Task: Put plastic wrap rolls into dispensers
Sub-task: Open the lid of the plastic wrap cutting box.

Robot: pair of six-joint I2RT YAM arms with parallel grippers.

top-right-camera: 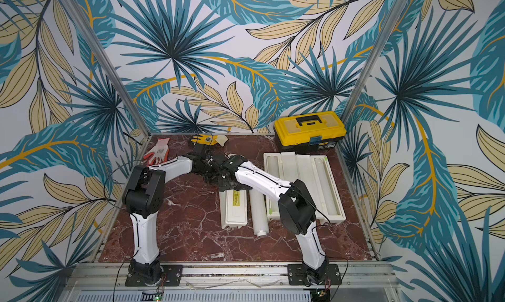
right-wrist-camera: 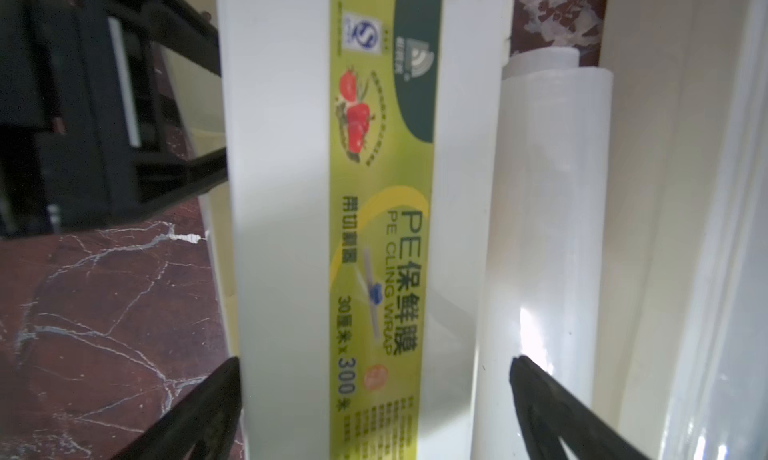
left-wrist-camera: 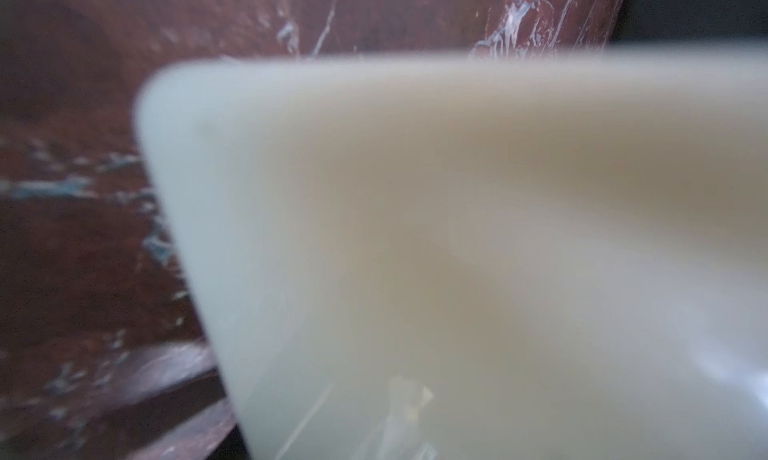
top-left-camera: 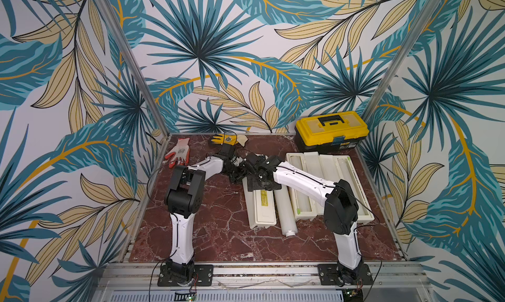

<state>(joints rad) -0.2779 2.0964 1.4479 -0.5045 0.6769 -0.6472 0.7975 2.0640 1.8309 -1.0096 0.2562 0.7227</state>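
The closed dispenser (top-left-camera: 261,205) lies label-up mid-worktop (top-left-camera: 218,232), with a loose plastic wrap roll (top-left-camera: 284,207) just right of it. Further right, two open dispensers (top-left-camera: 311,164) each hold a roll (top-left-camera: 343,166). The right gripper (right-wrist-camera: 374,399) straddles the closed dispenser, spread wide and holding nothing. The left gripper (top-left-camera: 236,172) is at its far end; I cannot tell its opening.

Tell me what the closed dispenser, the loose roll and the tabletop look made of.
Dispenser: looks like rigid cream-white plastic, smooth and glossy, with a printed yellow-green label stuck on.
Roll: thin translucent film wound tight, shiny; a bright glare sits on it.
Tabletop: red-brown marble look with white veins, either stone or a printed surface; cannot tell which.
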